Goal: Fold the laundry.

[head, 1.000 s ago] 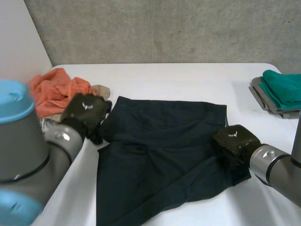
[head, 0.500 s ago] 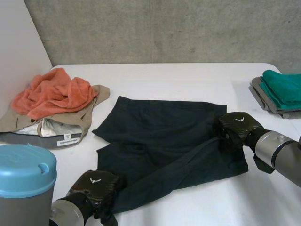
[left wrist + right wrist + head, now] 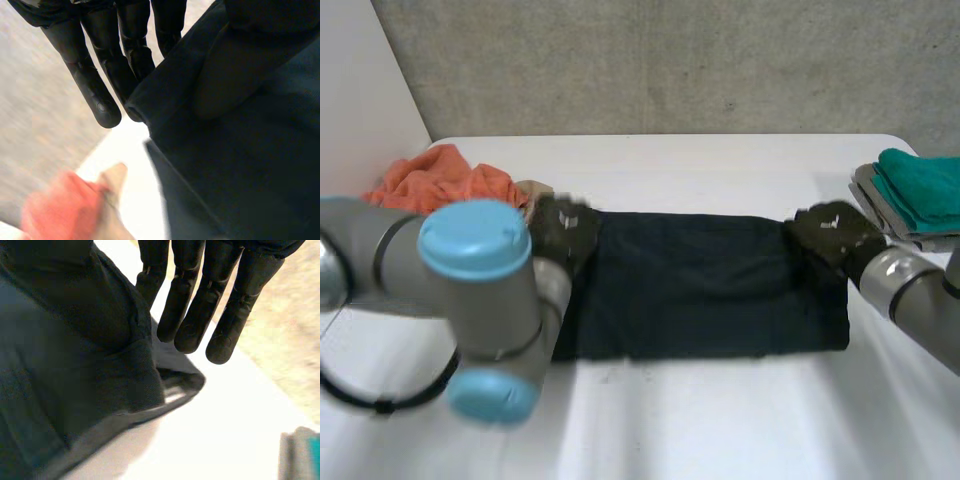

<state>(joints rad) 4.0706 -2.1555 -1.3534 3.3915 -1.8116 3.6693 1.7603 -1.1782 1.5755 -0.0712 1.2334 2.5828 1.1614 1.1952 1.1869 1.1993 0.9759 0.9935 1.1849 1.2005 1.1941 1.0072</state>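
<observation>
Both hands hold the far edge of the dark garment (image 3: 690, 285), one per corner. The left hand (image 3: 565, 232) is at the corner nearest the orange cloth (image 3: 430, 180). The right hand (image 3: 830, 235) is at the corner toward the teal item (image 3: 920, 190).

The garment lies mid-desk as a long band, being doubled over, with its edges roughly aligned. Probable reason for the hold: gripping both corners tensions the top layer so the fold sits square.

- **Left wrist view:** straight fingers (image 3: 95, 85) pinch the cloth edge against the thumb, which is wrapped in cloth.
- **Right wrist view:** same grip. Fingers (image 3: 185, 315) are straight and the corner is pinched over the thumb, well above the desk (image 3: 720, 420).

Judgement: fold is still being laid, release not yet done.

The surface is a plain white desk. The orange cloth is unfolded, bunched over a beige piece (image 3: 532, 188) at the far left corner. The teal item is folded on a grey one (image 3: 875, 200) at the right edge, apart from the garment. Behind are a bare concrete wall (image 3: 670, 60) and a white panel (image 3: 360, 100) on the left.
</observation>
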